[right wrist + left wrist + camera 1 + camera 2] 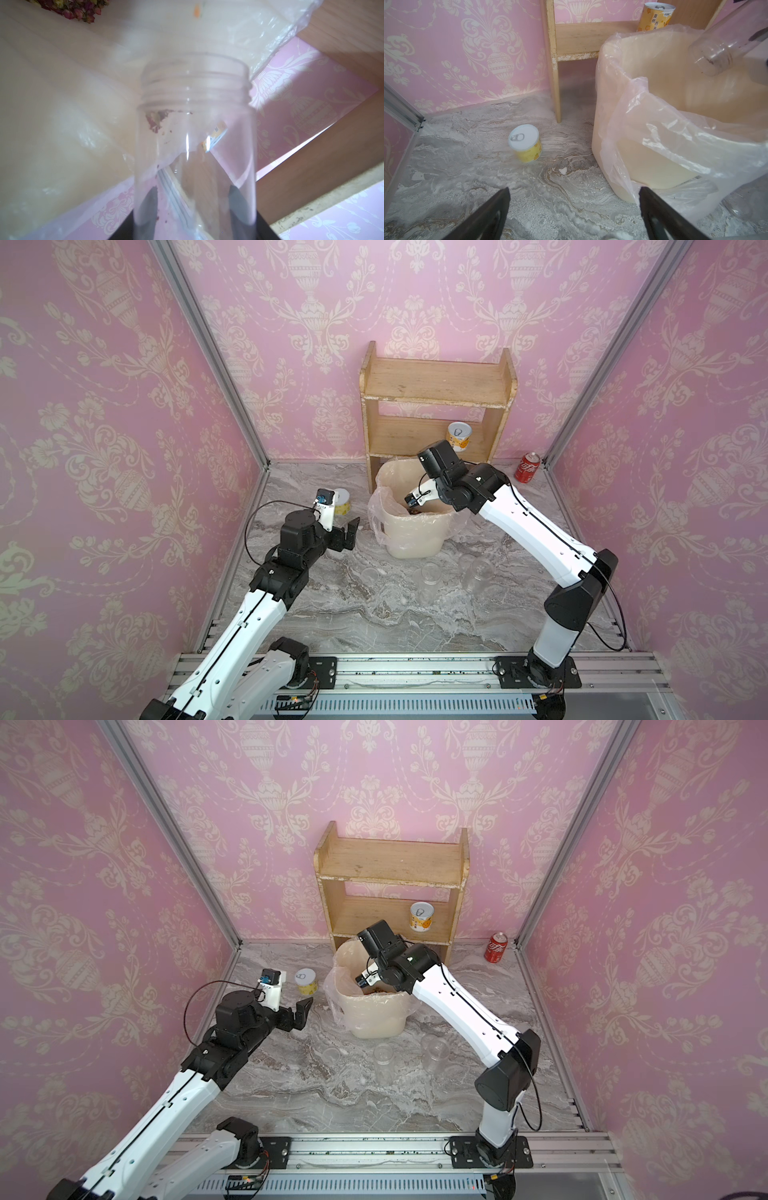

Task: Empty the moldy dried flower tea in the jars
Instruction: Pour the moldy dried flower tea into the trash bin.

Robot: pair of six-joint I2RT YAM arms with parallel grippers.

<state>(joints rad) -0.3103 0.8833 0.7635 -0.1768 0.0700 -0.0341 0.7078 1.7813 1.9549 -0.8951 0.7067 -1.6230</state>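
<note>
Over the bin (415, 539), right jaws grip a tipped jar (195, 135), nearly empty; tea (72, 10) lies in the bin; left jaws stand open; two counter jars (430, 574) look empty; little remains, I judge.

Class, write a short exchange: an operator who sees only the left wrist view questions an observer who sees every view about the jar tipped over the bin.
Operator: Has the tea actually landed in the bin?
Observer: Yes. The right wrist view shows dried buds heaped at the bottom of the bin, beyond the tipped jar.
Operator: Are any full jars waiting?
Observer: None showing. In a top view two more jars stand on the table in front of the bin, both apparently empty.
</note>
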